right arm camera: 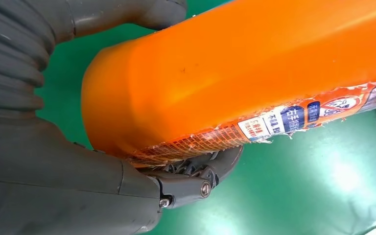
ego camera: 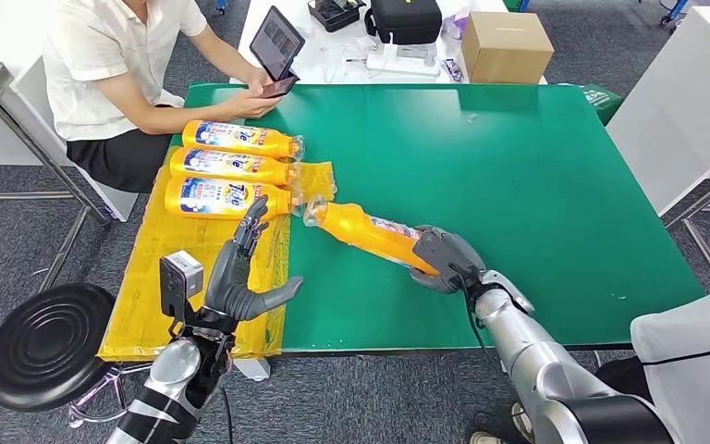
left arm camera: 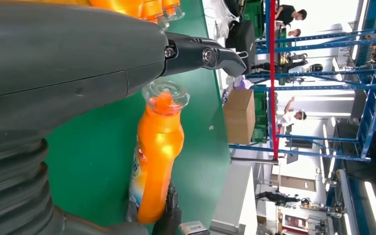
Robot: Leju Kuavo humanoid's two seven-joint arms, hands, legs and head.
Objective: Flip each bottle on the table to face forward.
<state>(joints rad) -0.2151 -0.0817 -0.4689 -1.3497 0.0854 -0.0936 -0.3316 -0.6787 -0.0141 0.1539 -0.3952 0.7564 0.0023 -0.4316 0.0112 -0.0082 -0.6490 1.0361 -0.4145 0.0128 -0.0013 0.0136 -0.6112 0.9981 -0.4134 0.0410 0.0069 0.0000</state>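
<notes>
Orange bottle (ego camera: pixel 370 232) is held mid-frame above the green counter (ego camera: pixel 518 166), long axis slanting up-left, its base gripped by the right hand (ego camera: pixel 446 259), cap toward the open, empty left hand (ego camera: pixel 245 273).

1. A robotics lab or test hall inside an industrial building.
2. Blue steel racking (left arm camera: pixel 318 78) and a red horizontal beam stand in a bright, high hall.
3. A green-topped work table (ego camera: pixel 536 185) stands on grey carpet tiles.
4. At 12 o'clock, a cardboard box (ego camera: pixel 506 44) and a black equipment case (ego camera: pixel 405 18) sit on a white bench.
5. At 10 o'clock, a seated person (ego camera: pixel 116 74) holds a tablet (ego camera: pixel 276 42).
</notes>
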